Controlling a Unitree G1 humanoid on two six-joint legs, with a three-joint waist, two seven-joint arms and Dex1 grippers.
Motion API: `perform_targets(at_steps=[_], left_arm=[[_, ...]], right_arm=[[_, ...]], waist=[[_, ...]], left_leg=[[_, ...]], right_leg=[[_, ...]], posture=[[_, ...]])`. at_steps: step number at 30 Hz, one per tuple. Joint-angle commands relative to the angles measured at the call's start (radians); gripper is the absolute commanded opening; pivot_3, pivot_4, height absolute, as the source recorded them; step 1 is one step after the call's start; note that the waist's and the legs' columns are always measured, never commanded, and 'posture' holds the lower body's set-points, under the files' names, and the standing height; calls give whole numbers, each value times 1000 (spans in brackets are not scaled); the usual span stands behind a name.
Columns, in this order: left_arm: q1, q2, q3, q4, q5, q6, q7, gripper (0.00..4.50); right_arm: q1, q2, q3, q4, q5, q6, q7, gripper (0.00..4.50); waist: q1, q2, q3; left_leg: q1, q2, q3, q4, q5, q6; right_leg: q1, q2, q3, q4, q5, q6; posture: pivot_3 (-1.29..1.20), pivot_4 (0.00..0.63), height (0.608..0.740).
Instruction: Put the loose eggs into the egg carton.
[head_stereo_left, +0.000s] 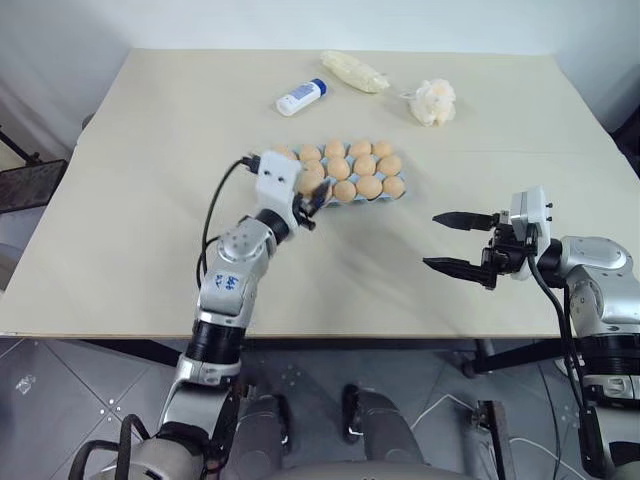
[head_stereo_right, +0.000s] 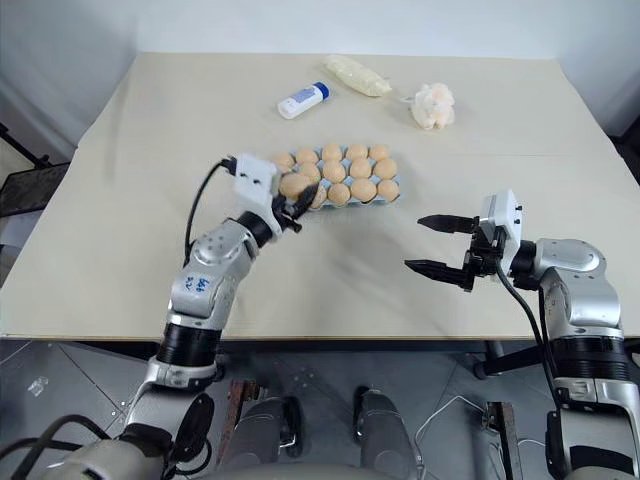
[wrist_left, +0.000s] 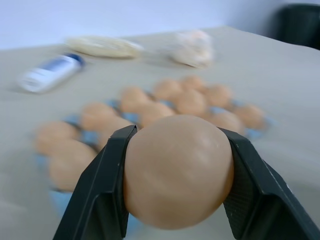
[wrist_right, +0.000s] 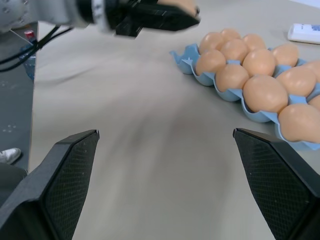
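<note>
The left gripper (wrist_left: 177, 175) is pinching one egg (wrist_left: 178, 170) between its two black fingers, and it hangs above the table (head_stereo_left: 120, 200) at the near left corner of the egg carton (head_stereo_left: 402, 192). The carton therefore lies just ahead of this gripper and slightly to its right, with its long side running left to right across the table. This arm is by far the nearer one. The carton looks close to full, so the move probably depends on finding the open cup near that left corner. From above, the hand covers that corner, so I cannot tell which cup is free.

The left wrist view shows the grip plainly: the egg sits across the fingers, held at its sides, with the filled rows blurred beyond it. The head views cannot show that.

Further back on the table lie a white bottle (head_stereo_left: 300, 97), a pale bag (head_stereo_left: 354, 71) and a white wad (head_stereo_left: 434, 101).

The right gripper (head_stereo_left: 458, 243) is spread wide and holds nothing, well apart from the carton's right end. Its wrist view shows that end's cups filled.
</note>
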Motion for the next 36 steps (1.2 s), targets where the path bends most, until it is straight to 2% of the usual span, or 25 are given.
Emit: perform_targets(at_steps=[1,11,12,18,21,26,31,34,36], left_arm=[[-43,-6,15,113,22,-112,31,2011],[-136,-5,47,367,33,-222,92,2011],[-140,-7,48,378,31,-222,92,2727],[-140,-2,36,379,27,-253,55,4487],[-126,1,44,348,14,-264,40,4487],[-55,46,37,168,-39,-326,-111,4487],[61,152,25,-35,-177,-118,-326,4487],[138,212,17,-144,-263,-67,-455,4487],[219,290,9,-207,-294,-35,-557,4487]], right_arm=[[-29,4,-10,5,4,-19,4,4500],[-16,1,-22,-2,8,-28,2,4500],[-12,1,-23,-5,9,-28,1,4500],[-6,-2,-26,-6,11,-31,-2,4500],[-5,-3,-27,-2,11,-35,1,4500],[-13,-4,-26,12,9,-42,8,4500],[-37,8,-13,35,4,-57,21,4500],[-54,19,-7,52,0,-72,27,4500],[-76,25,-1,80,-8,-87,37,4500]], waist=[[1,0,0],[1,0,0],[2,0,0],[1,0,0],[1,0,0],[-1,0,0],[-2,0,0],[-4,0,0],[-6,0,0]], left_leg=[[0,0,0,0,0,0],[-2,0,0,0,-1,1],[-2,0,0,0,-1,1],[-2,0,0,0,-1,1],[-2,0,0,0,-1,1],[-2,0,0,0,-1,1],[0,1,1,0,-1,0],[1,1,2,0,-1,-1],[1,2,1,0,-1,-1]], right_leg=[[0,0,0,0,0,0],[-1,0,-1,0,0,0],[-1,0,-1,0,0,0],[-1,0,-1,0,0,0],[-1,0,-1,1,0,0],[-1,0,-1,1,0,0],[-3,1,0,6,-1,-2],[-2,3,1,7,-1,-2],[-2,3,0,7,-1,-2]], posture=[[0,150,740],[0,150,740],[0,150,740],[0,150,740],[0,150,740],[0,150,740],[0,150,740],[0,150,740],[0,150,740]])
